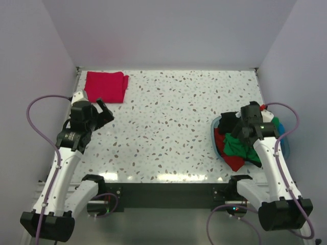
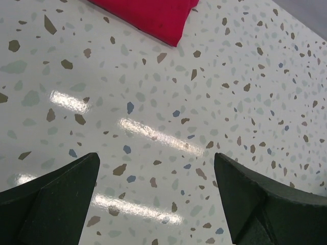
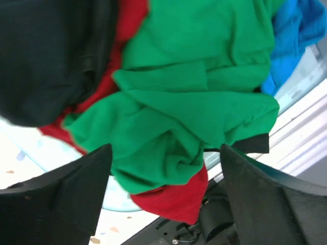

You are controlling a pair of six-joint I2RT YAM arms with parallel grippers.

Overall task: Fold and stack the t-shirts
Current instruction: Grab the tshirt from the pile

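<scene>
A pinkish crimson t-shirt (image 1: 106, 86) lies folded at the far left of the table; its corner shows in the left wrist view (image 2: 153, 18). My left gripper (image 1: 100, 113) is open and empty just near of it, above bare table (image 2: 156, 158). A heap of t-shirts fills the basket at the right: bright green (image 3: 194, 97), dark red (image 3: 173, 196), black (image 3: 46, 56) and blue (image 3: 294, 35). My right gripper (image 1: 244, 127) hovers open over the heap, jaws either side of the green shirt (image 1: 237, 145), not touching it.
The light-blue round basket (image 1: 215, 133) stands at the right edge of the speckled table (image 1: 168, 122). White walls close the back and both sides. The table's dark front edge runs between the arm bases.
</scene>
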